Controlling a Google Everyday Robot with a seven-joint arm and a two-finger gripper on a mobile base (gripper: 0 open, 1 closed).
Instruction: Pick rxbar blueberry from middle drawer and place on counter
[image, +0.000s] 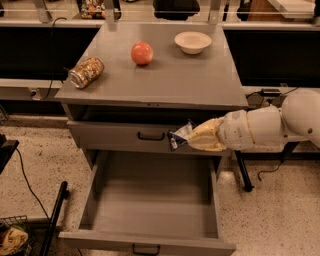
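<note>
My gripper (192, 137) comes in from the right on a white arm and is shut on the rxbar blueberry (179, 135), a small dark wrapper with white patches. It holds the bar in the air in front of the shallow upper drawer front (125, 135), above the right rear of the open middle drawer (150, 200). The middle drawer is pulled far out and its grey floor shows bare. The counter (165, 80) lies above and behind the bar.
On the counter lie a gold patterned can (86, 72) on its side at the left, a red apple (142, 52) and a white bowl (192, 42) at the back. A black cable and pole (52, 220) stand left of the drawer.
</note>
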